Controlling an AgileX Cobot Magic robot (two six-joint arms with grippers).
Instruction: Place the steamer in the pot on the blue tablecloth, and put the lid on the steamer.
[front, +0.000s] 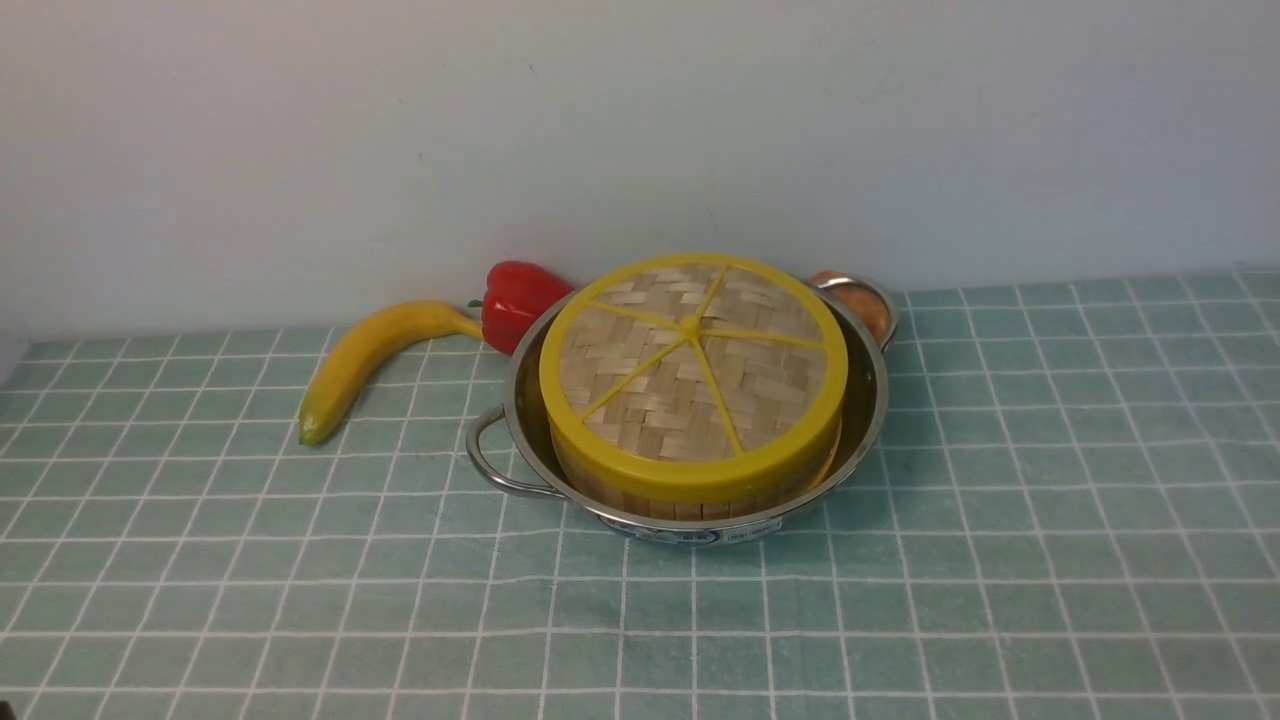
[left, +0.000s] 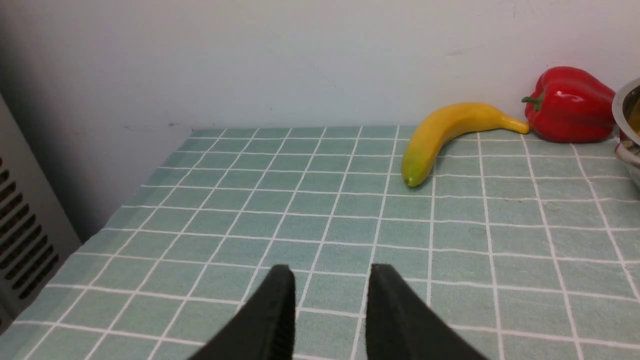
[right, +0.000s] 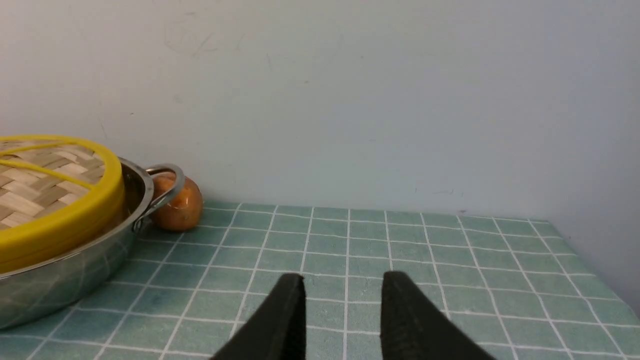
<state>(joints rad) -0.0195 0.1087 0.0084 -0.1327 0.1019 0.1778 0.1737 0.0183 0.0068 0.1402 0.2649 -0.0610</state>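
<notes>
Front view: pot sits mid-cloth on the blue tablecloth, toward the back wall. Steamer stands inside the pot, only its slatted side wall showing below the lid, which rests flat on top w/ its yellow rim overhanging the basket edge. Near loop handle points to the robot's left-front; far handle at back right. Banana lies left of the pot, its stem end near a red pepper that sits just behind the pot's left rim. Orange-brown round thing is just behind the far handle; can't tell what it is. No arms in this view.

Left wrist view: left gripper hangs over bare cloth, black fingers apart w/ a moderate gap, nothing between them. Banana, pepper ahead by the wall; sliver of pot rim at frame edge. Grey vented panel off the cloth's left edge.

Right wrist view: right gripper also over bare cloth, jaws apart w/ a moderate gap, holding nothing. Pot w/ lidded steamer well apart from it, on the robot's left of the gripper; orange-brown thing touches or nearly touches the far handle, against the wall.
</notes>
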